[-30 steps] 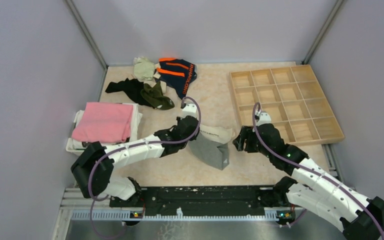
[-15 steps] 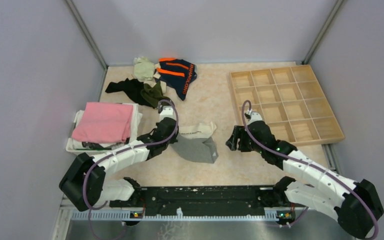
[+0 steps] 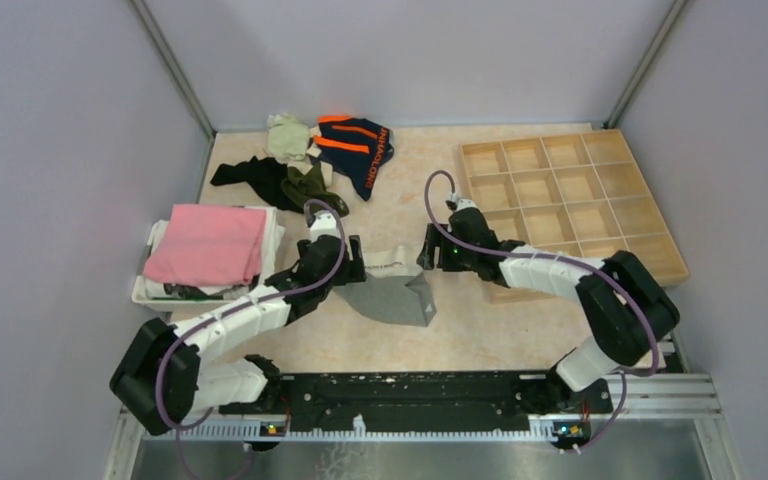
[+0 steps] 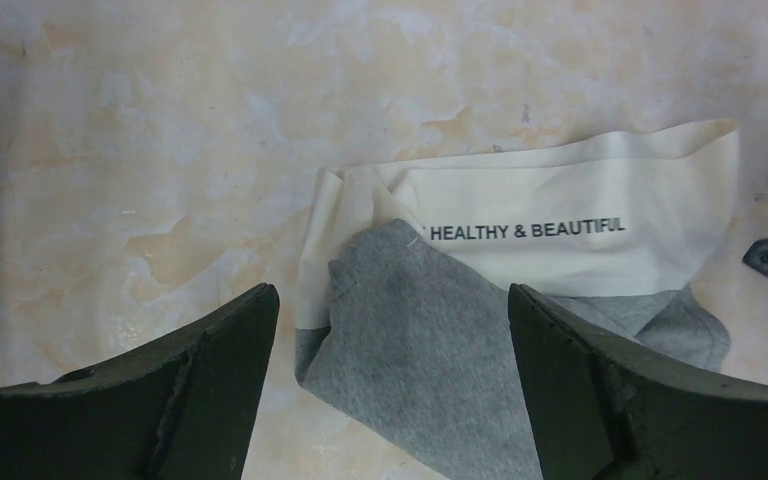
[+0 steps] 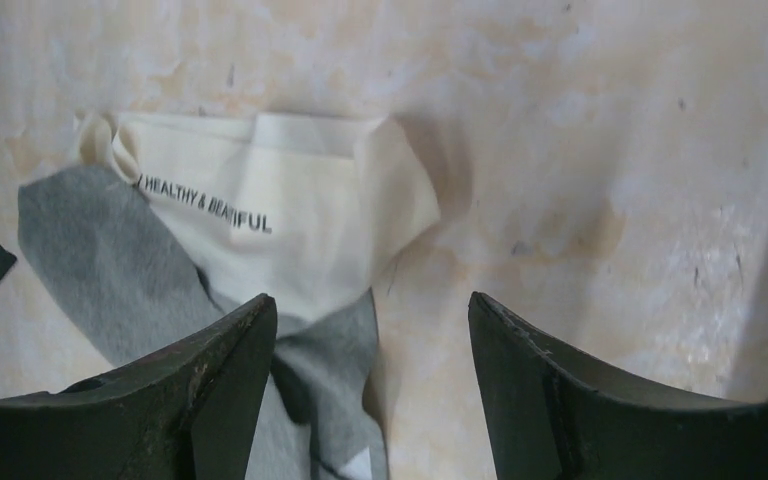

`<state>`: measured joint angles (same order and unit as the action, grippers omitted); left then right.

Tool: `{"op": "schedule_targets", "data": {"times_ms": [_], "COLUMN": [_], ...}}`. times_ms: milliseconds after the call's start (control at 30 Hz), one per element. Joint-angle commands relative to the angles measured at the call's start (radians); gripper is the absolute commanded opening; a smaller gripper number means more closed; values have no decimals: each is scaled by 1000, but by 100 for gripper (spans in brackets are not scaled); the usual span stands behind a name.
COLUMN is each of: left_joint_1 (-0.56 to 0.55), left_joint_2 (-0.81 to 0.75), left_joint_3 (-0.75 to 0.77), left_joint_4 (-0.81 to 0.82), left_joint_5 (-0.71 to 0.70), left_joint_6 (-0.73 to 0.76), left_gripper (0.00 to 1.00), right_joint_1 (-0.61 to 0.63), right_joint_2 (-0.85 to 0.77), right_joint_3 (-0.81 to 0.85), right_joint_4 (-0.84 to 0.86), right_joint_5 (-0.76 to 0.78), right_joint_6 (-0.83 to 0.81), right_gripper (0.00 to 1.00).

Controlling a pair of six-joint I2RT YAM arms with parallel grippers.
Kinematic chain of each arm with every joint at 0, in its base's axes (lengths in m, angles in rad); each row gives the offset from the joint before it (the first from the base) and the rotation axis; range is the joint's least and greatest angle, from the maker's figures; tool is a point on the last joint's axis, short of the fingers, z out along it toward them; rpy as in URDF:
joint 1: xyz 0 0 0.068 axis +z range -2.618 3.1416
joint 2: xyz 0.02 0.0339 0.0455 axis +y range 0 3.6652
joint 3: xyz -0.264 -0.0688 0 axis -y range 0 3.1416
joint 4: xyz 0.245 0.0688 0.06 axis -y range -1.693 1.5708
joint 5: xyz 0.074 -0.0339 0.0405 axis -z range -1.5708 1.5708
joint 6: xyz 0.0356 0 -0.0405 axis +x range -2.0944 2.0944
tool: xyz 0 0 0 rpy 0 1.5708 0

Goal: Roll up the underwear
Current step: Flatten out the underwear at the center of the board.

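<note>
The grey underwear point(image 3: 392, 298) lies crumpled on the table, its cream waistband point(image 4: 560, 200) printed "HEALTHY & BEAUTIFUL" turned up at the far side. A grey flap point(image 4: 430, 340) is folded over the band's left end. My left gripper point(image 3: 353, 262) hovers open at the garment's left edge, the jaws point(image 4: 390, 295) wide apart above the cloth and holding nothing. My right gripper point(image 3: 425, 252) is open at the garment's right edge point(image 5: 370, 300), also empty. More underwear lies at the back left: navy with orange stripes point(image 3: 355, 145), olive green point(image 3: 312, 190) and a dark pair point(image 3: 250, 175).
A folded pink cloth point(image 3: 207, 243) rests on a white stack point(image 3: 150, 290) at the left. A wooden tray point(image 3: 570, 200) with several compartments stands at the right, close behind my right arm. A pale garment point(image 3: 285, 138) lies by the back wall.
My left gripper dragged the grey underwear to the left, then opened and let it go. My right arm swung left toward the garment's right edge.
</note>
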<state>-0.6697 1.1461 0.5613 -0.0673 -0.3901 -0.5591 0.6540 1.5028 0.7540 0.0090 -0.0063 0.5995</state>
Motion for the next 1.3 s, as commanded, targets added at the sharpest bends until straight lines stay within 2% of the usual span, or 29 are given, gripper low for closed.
{"op": "schedule_targets", "data": {"times_ms": [0, 233, 300, 367, 467, 600, 667, 767, 967, 1067, 1267], "left_joint_1": [27, 61, 67, 75, 85, 92, 94, 94, 94, 94, 93], "left_joint_2": [91, 224, 254, 282, 318, 328, 304, 231, -54, -201, -411], "left_joint_3": [41, 44, 47, 56, 66, 77, 80, 83, 31, -17, -93], "left_joint_4": [32, 111, 131, 142, 161, 172, 179, 187, 266, 332, 408], "left_joint_5": [-11, 38, 46, 56, 81, 106, 127, 186, 344, 383, 574], "left_joint_6": [-6, -5, -4, -1, 10, 22, 32, 63, 116, 106, 116], "left_gripper": [91, 88, 84, 77, 59, 30, 17, 0, 0, 0, 0], "right_joint_1": [-42, -71, -72, -73, -72, -72, -73, -72, -73, -72, -72], "right_joint_2": [109, 247, 275, 293, 287, 217, 135, -4, -329, -478, -724], "right_joint_3": [91, 170, 189, 203, 191, 136, 97, 49, -2, -5, 22], "right_joint_4": [80, 87, 92, 95, 114, 166, 203, 237, 182, 105, -84], "right_joint_5": [-4, -50, -73, -93, -108, -121, -132, -155, -168, -159, -183], "right_joint_6": [-30, -53, -68, -81, -90, -109, -124, -164, -242, -267, -299], "right_gripper": [70, 68, 62, 51, 27, 6, 0, 0, 0, 0, 0]}}
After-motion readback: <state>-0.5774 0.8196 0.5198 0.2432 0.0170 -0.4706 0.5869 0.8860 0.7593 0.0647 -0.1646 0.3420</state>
